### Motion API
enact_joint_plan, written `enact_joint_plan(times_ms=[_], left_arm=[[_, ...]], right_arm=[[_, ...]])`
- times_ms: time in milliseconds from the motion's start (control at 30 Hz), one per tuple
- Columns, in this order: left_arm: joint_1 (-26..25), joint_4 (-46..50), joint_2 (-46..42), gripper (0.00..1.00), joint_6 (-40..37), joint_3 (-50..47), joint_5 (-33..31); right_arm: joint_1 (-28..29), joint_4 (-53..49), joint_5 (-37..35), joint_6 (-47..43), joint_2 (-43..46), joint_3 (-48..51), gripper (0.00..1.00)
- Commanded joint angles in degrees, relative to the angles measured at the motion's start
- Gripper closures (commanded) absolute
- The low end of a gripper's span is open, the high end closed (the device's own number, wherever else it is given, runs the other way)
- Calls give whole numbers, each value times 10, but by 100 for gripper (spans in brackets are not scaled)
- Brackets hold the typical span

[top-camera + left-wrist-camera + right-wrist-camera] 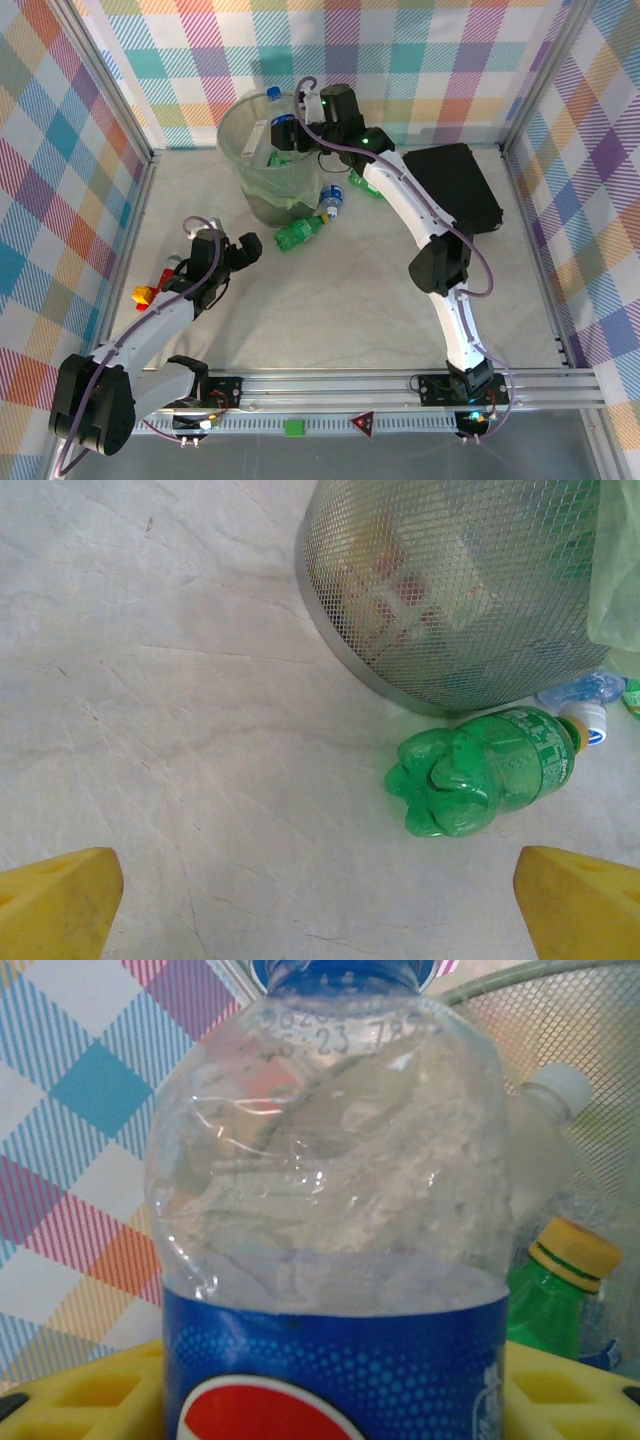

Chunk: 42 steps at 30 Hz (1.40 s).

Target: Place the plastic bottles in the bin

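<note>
One clear bottle (pixel 330 1210) with a blue label sits clamped between the yellow pads (pixel 90 1390) of my right hand (pixel 288 130), gripped low on the label. Its long axis runs roughly upright across my fingers, blue cap at the top, above the open mouth of the bin (pixel 228 135). I judge the risk to be the far rim: released here, the bottle could catch it and tip outside, or bounce off the bottles heaped within. My left hand (pixel 320 910) is spread apart, low over the table (pixel 200 730), facing a green bottle (pixel 480 775) lying on its side, base toward me, cap beside the mesh
</note>
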<state>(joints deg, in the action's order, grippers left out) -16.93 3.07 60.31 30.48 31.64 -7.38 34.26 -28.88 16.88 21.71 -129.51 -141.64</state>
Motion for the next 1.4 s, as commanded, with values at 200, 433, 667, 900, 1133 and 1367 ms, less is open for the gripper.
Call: enact_joint_plan(times_ms=[200,433,667,900,1133,1367], left_arm=[[6,-2,-14,0,-16,-11,28],[6,-45,-18,0,-35,-17,99],[5,-111,9,0,-71,-4,181],[-12,-184,104,0,-99,36,240],[-38,-196,211,0,-147,100,230],[-46,-210,299,0,-172,143,203]], right_arm=[[1,-15,-36,-20,-11,-47,7],[1,-11,-37,-45,27,-59,1],[1,-42,-42,-88,112,23,1],[0,-1,-67,-112,259,257,1],[-3,38,-147,-102,394,476,1],[-15,47,-205,-77,454,616,1]])
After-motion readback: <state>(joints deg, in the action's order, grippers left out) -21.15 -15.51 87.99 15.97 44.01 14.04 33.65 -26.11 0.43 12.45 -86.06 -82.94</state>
